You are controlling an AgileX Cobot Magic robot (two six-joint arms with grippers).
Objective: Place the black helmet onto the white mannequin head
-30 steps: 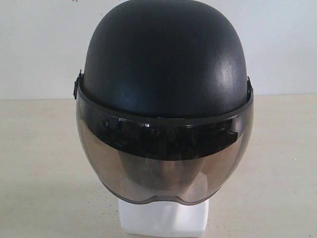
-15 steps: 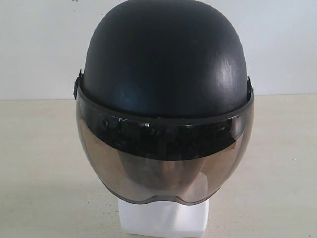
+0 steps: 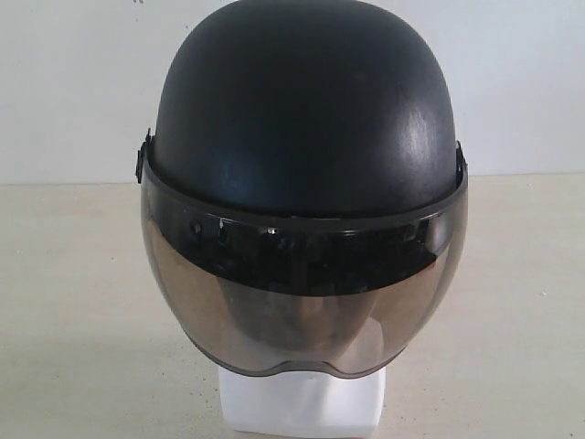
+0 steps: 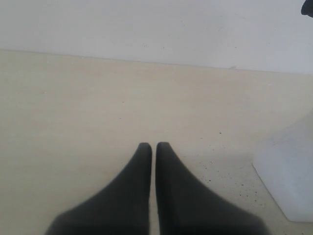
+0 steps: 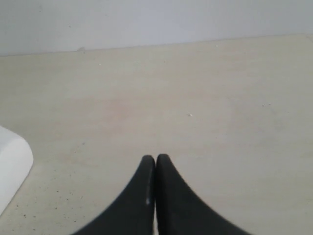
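The black helmet [image 3: 306, 110] sits on the white mannequin head, whose square neck base [image 3: 302, 402] shows below the smoky visor [image 3: 302, 293]. The face is a dim shape behind the visor. Neither arm appears in the exterior view. In the left wrist view my left gripper [image 4: 153, 145] is shut with nothing between its fingers, over bare table, and the white base [image 4: 288, 181] stands off to one side. In the right wrist view my right gripper [image 5: 155, 157] is shut and empty too, with a corner of the white base [image 5: 12, 164] at the frame's edge.
The beige table [image 3: 73, 302] spreads on both sides of the head. A white wall [image 3: 73, 82] rises behind it. A small dark bit [image 4: 308, 7] shows in a corner of the left wrist view.
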